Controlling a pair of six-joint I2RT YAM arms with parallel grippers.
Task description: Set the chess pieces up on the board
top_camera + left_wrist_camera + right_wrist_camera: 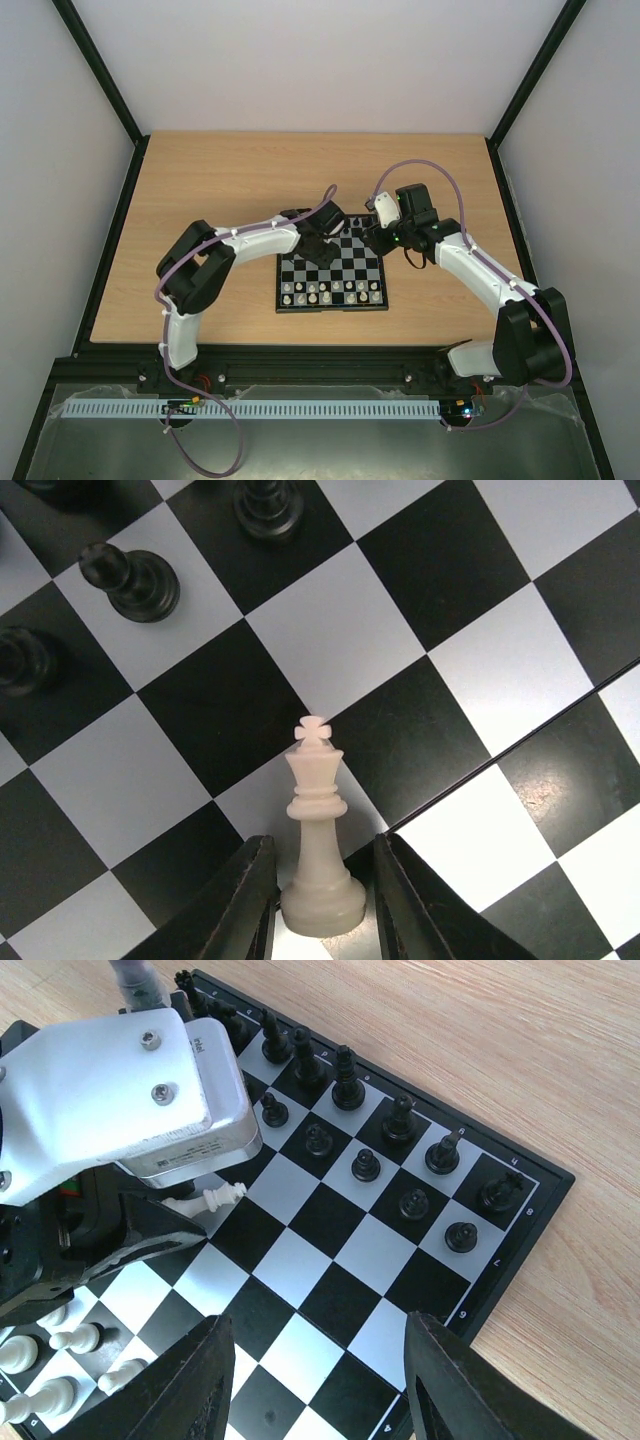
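— Left gripper (322, 880) first: what have its jaws got?
— They stand one on each side of the white king (320, 820), right down at its base and very close in. A sliver of board shows beside the base, so I cannot tell whether they are pinching it or stop just short of it.
— And where is that king?
— Over the chessboard (345, 268), toward the middle, near the black pawns (365, 1165). Whether its foot rests on a square I cannot tell. The black back-rank pieces (345, 1075) line the board's far edge behind the pawns. The white pieces (330, 291) sit along the near edge.
— The right gripper (315, 1375)?
— Spread wide by the board's far right corner, with only squares showing between its fingers (190, 1390).
— What does it all sit on?
— A light wood-grain tabletop (200, 180), with plain white walls (320, 60) around it and black frame posts (100, 70) in the corners. A pale slotted strip (270, 410) runs along the near edge by the arm bases. A purple cable (420, 163) loops over the right arm.
— Any writing?
— Small white coordinates are printed on the board's black border, and a 4 and a 6 can be made out in the right wrist view. A sticker (195, 1150) on the left arm's white camera housing (110, 1090) carries print too small to read.
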